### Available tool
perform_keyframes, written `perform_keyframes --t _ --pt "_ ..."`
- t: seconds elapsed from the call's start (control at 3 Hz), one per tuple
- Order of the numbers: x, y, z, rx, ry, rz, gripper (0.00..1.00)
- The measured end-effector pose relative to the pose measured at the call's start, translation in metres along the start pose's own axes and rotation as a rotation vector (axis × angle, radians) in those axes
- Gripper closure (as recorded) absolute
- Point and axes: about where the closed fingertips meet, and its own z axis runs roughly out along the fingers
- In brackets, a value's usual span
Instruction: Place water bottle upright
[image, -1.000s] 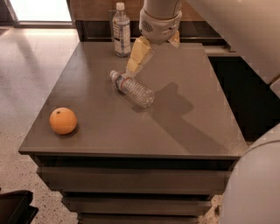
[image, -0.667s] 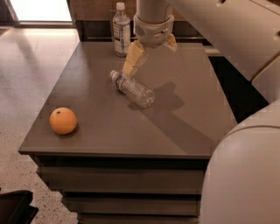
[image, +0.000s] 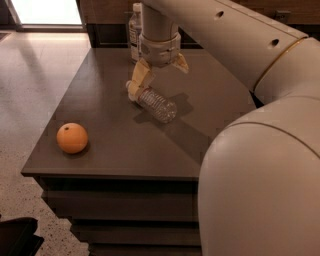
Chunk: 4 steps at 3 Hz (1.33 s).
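Lying sideways on the table (image: 110, 145), water bottle (image: 157, 104) with cap end just under the wide-spread gripper (image: 159, 78); probably light, thin-walled and apt to roll, best pinched across the ribbed body near the neck.

A small clear ribbed plastic water bottle (image: 157, 104) is seen lying on its side on the grey-brown table top (image: 115, 150), roughly midway across it and towards the far half. Its neck end is pointed to the far left and its base is turned to the near right, so the body is set at a slant across the surface. The neck end is partly covered by one tan finger (image: 139, 81) of the two-finger gripper (image: 160, 79), which is held just above the bottle with its fingers spread apart, the other finger being raised clear of the bottle.
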Motion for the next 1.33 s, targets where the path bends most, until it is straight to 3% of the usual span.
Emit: perform_keyframes --t 1.33 --pt "-0.009 0.022 0.052 -0.125 0.066 -0.038 0.01"
